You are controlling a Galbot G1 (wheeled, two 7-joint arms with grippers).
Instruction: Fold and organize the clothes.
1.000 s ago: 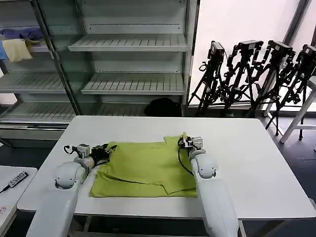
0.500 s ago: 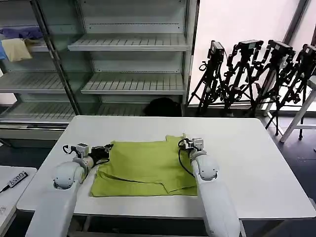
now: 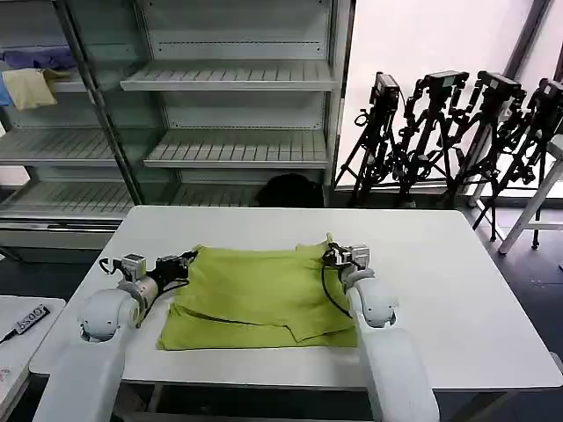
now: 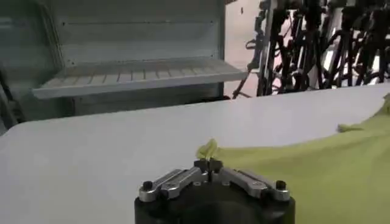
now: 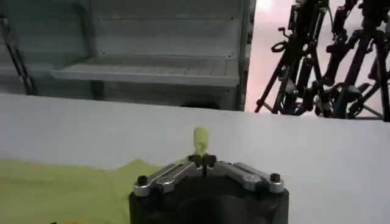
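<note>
A lime yellow-green T-shirt [image 3: 259,294], the clothes, lies partly folded on the white table [image 3: 457,299], its upper layer stretched between my two grippers. The left gripper [image 3: 187,260] is shut on the shirt's far left corner. In the left wrist view its jaws [image 4: 208,163] pinch a small tuft of cloth [image 4: 208,148], and the shirt [image 4: 317,173] spreads off to one side. The right gripper [image 3: 331,251] is shut on the far right corner. In the right wrist view its jaws [image 5: 202,159] hold a cloth tip [image 5: 200,139] that stands up from them.
Empty metal shelves [image 3: 233,79] stand behind the table. A pale yellow cloth [image 3: 29,88] and a blue-purple cloth [image 3: 40,59] lie on a shelf at the far left. Camera tripods [image 3: 457,132] crowd the back right. A second table [image 3: 18,330] sits at the left.
Both grippers have lifted the shirt's upper layer slightly. The cloth between them now hangs a little off the table.
</note>
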